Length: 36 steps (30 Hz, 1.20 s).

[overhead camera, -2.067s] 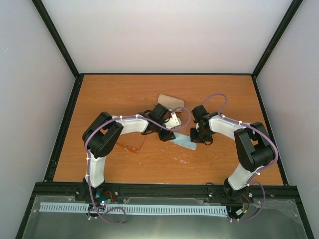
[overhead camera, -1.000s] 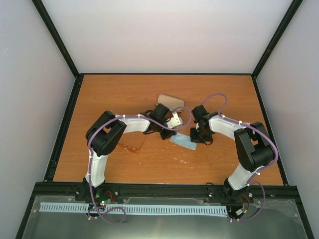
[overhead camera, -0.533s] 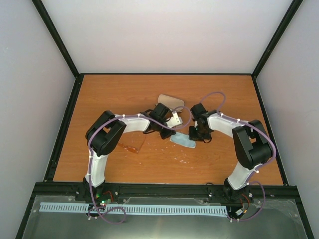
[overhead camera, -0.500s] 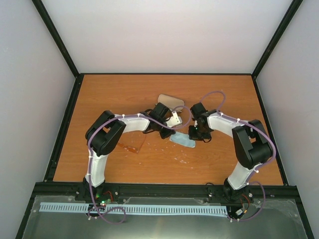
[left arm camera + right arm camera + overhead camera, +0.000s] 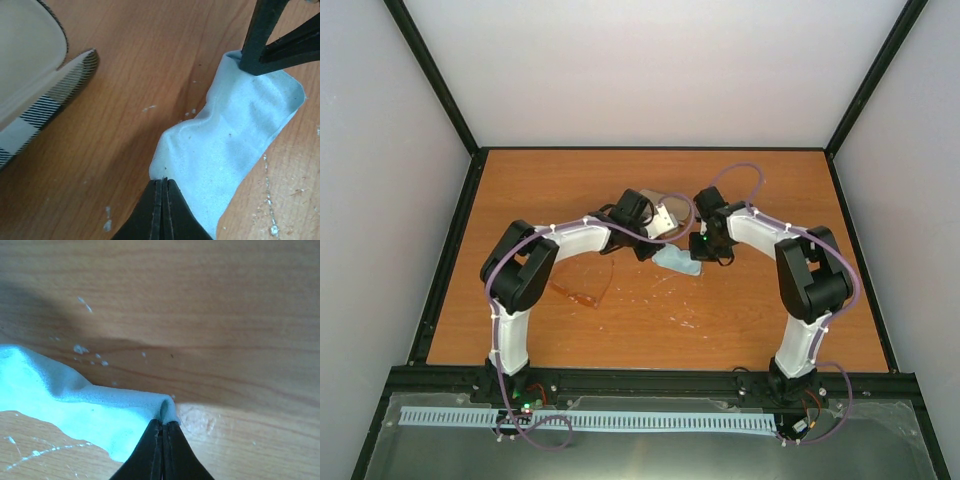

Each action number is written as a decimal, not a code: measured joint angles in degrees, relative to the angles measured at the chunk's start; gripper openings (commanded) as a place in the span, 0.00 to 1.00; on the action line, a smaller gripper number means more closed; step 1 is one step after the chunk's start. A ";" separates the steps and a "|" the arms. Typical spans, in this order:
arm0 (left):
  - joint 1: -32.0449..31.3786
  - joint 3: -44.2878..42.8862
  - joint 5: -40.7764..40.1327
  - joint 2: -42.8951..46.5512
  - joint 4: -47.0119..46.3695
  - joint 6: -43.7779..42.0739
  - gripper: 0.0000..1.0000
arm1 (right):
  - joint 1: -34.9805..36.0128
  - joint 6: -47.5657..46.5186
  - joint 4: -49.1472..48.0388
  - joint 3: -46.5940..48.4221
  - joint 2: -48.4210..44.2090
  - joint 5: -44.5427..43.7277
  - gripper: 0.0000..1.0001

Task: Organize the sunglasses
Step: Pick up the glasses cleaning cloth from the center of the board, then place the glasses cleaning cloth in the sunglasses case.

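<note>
The sunglasses point(image 5: 582, 294), thin orange-brown frame, lie on the table under the left arm's elbow, apart from both grippers. A light-blue cloth point(image 5: 678, 262) hangs crumpled between the two grippers near the table's middle. My left gripper point(image 5: 163, 180) is shut on one corner of the cloth point(image 5: 225, 145). My right gripper point(image 5: 163, 422) is shut on the opposite corner, where the cloth point(image 5: 75, 405) bunches into a small fold. The right fingers point(image 5: 260, 50) show at the top right of the left wrist view, pinching the far corner.
The open striped glasses case point(image 5: 665, 205) lies just behind the left gripper; its pale lining and plaid edge point(image 5: 55, 95) fill the left wrist view's upper left. White specks dot the wood near the cloth. Black frame rails border the table.
Both grippers, holding the cloth, have moved away from the arm bases toward the case. The cloth now sits farther back and more bunched. The sunglasses have not moved.
</note>
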State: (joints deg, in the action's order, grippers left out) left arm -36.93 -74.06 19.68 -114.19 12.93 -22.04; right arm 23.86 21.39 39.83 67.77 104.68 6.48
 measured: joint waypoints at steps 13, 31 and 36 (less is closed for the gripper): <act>5.03 -2.69 -1.09 0.13 0.61 -1.92 0.00 | 0.00 -2.10 1.38 11.54 6.12 -0.07 0.03; 9.31 -15.13 -0.96 -6.91 2.19 -4.37 0.01 | 0.02 -4.72 1.81 23.47 12.59 -0.11 0.03; 10.84 -17.57 -0.52 -8.90 3.61 -4.76 0.00 | -0.02 -5.57 1.97 27.19 14.80 0.00 0.03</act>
State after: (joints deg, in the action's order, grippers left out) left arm -26.09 -91.64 19.16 -123.09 16.53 -26.81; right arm 23.83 15.81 41.80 94.96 119.48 6.48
